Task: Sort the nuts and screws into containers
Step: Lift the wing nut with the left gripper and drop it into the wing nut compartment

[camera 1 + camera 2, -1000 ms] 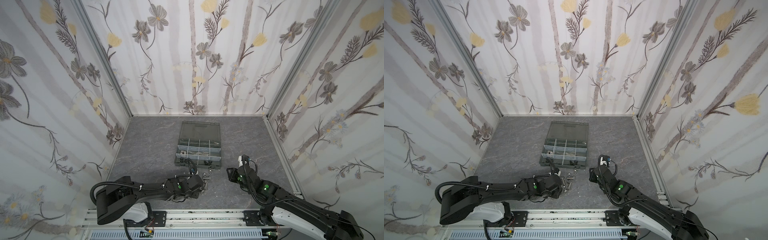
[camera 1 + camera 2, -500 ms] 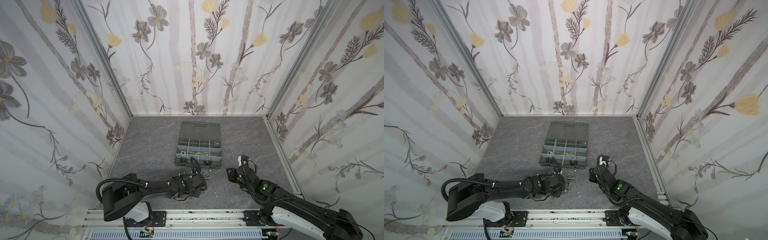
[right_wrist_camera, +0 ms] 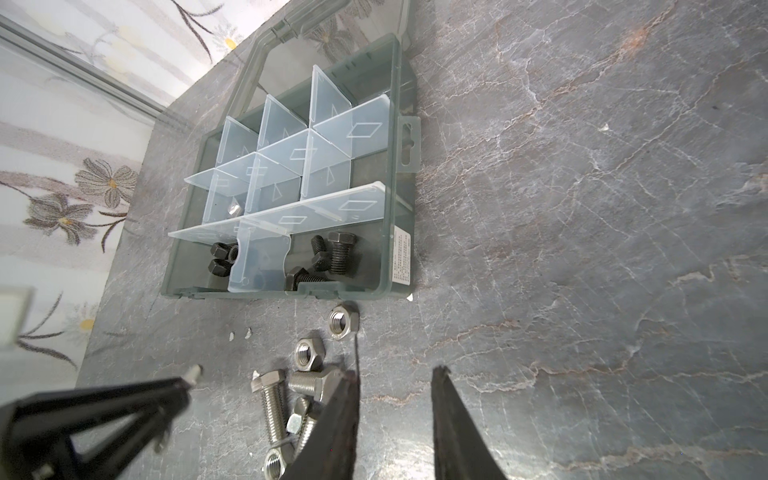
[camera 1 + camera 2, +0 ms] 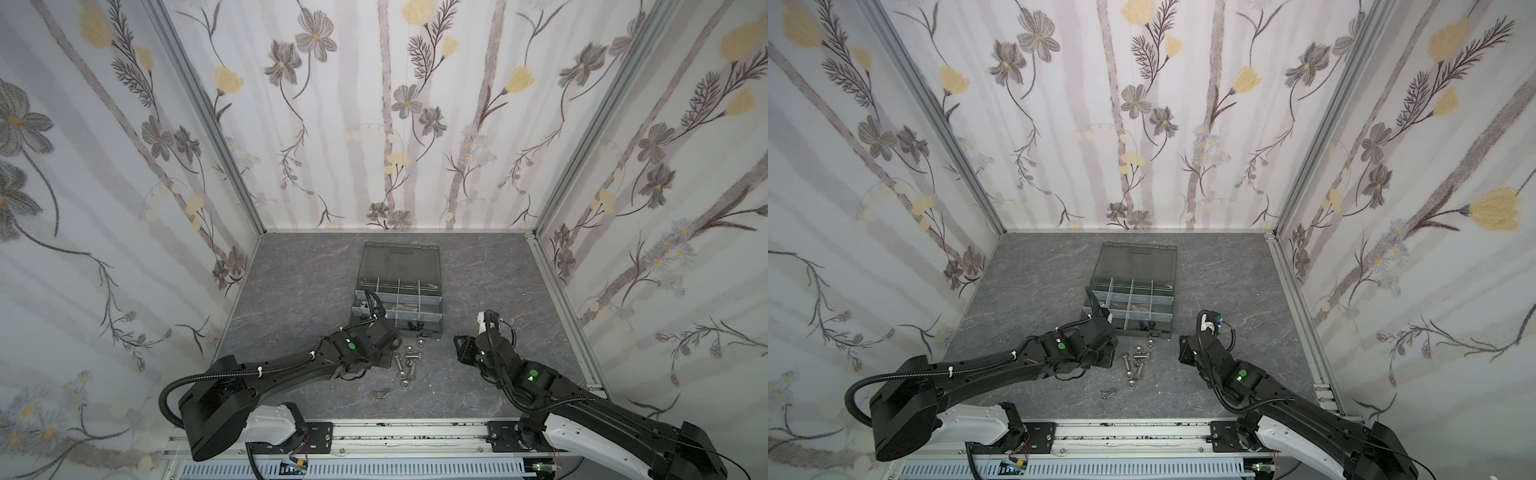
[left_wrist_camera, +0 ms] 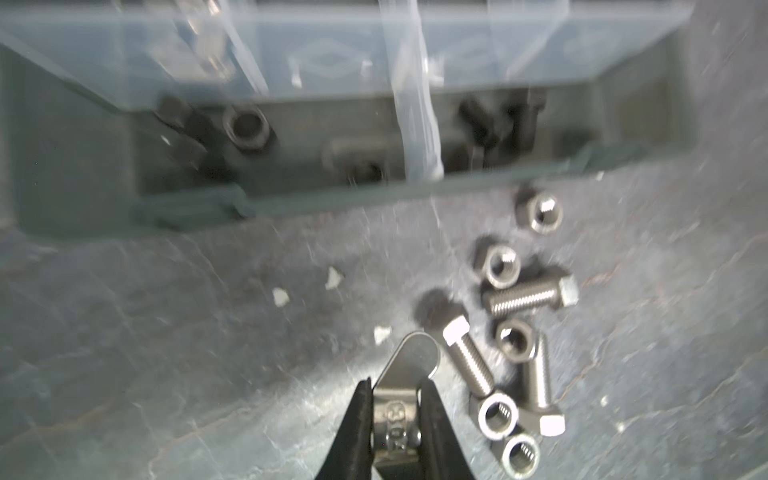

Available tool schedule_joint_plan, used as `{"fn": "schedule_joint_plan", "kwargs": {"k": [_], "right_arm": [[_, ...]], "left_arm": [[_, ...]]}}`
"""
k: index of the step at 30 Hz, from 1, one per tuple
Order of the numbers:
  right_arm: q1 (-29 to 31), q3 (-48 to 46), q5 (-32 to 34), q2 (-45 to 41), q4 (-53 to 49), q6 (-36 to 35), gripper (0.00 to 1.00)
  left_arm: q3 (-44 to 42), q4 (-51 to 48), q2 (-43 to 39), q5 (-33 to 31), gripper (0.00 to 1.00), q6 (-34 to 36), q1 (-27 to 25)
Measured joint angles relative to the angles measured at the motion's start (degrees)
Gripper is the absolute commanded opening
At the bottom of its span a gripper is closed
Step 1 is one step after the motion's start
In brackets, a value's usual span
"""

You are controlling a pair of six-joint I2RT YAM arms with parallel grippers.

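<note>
A grey stone-patterned table [image 4: 291, 299] sits inside a booth with flowered wallpaper on three sides. Near the middle of the table is an open grey organiser case [image 3: 390, 249], split into compartments by pale dividers. In the row nearest the robot, black nuts [image 3: 222, 257] lie in one compartment and black screws [image 3: 340, 251] in the next. Just in front of the case, a loose pile of silver screws [image 5: 467, 361] and silver nuts [image 5: 503, 266] lies unsorted on the table.

Over the last second my left claw [image 5: 397, 384], which stood partly open beside the pile, has closed. Its two black fingers are now clamped on a flat silver piece [image 5: 409, 357] with a rounded tab. It looks like a wing nut, though the left wrist view is blurred. I cannot tell whether it has cleared the table. My right claw [image 3: 395, 372] has not moved. It hovers on the other side of the pile, jaws apart with only bare table between them.

I judge that the grab is made, and that the next step is to lift this piece and carry it to a compartment. The grip is on a thin edge, so the piece might slip or twist. A small silver piece [image 4: 381, 392], seemingly the same shape, lies apart from the pile, nearer the robot's base.
</note>
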Motion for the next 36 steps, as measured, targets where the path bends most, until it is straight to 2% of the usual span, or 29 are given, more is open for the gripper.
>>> {"fn": "schedule_joint_plan", "kwargs": {"k": [7, 13, 20, 26, 27, 28, 29, 31, 33, 34, 36], "right_arm": [[0.0, -0.7, 0.4, -1.9, -0.3, 0.9, 0.31], [0.0, -0.7, 0.4, -2.3, -0.4, 1.3, 0.31], [0.0, -0.7, 0.4, -2.3, -0.4, 1.6, 0.31], [0.1, -0.7, 0.4, -3.0, -1.1, 1.8, 0.31], [0.1, -0.7, 0.4, -3.1, -1.4, 1.8, 0.31], [0.1, -0.7, 0.5, -3.3, -1.7, 1.8, 0.31], [0.1, -0.7, 0.6, -3.4, -1.7, 2.0, 0.31], [0.1, -0.7, 0.7, -3.5, -1.9, 2.2, 0.31], [0.1, -0.7, 0.8, -3.4, -2.1, 2.2, 0.31], [0.1, -0.7, 0.9, -3.4, -2.1, 2.2, 0.31], [0.1, -0.6, 1.0, -3.1, -2.1, 2.3, 0.31]], "left_arm": [[7.2, 0.0, 1.7, -1.9, 0.19, 6.9, 11.5], [10.9, 1.1, 7.0, -1.7, 0.19, 10.3, 18.1], [16.1, 4.2, 15.5, 1.6, 0.2, 13.0, 23.2], [19.3, 5.5, 20.0, 3.8, 0.21, 14.3, 23.7], [19.5, 5.5, 20.2, 4.0, 0.24, 14.4, 23.7], [19.5, 5.6, 20.4, 4.1, 0.33, 14.5, 23.8], [19.5, 5.6, 20.5, 4.2, 0.45, 14.6, 23.9], [19.5, 5.6, 20.5, 4.2, 0.62, 14.7, 24.1], [19.5, 5.7, 20.5, 4.2, 0.87, 14.7, 24.1], [19.5, 5.7, 20.5, 4.2, 0.95, 14.9, 24.2], [19.5, 5.7, 20.2, 4.2, 1.0, 14.6, 24.2]]}}
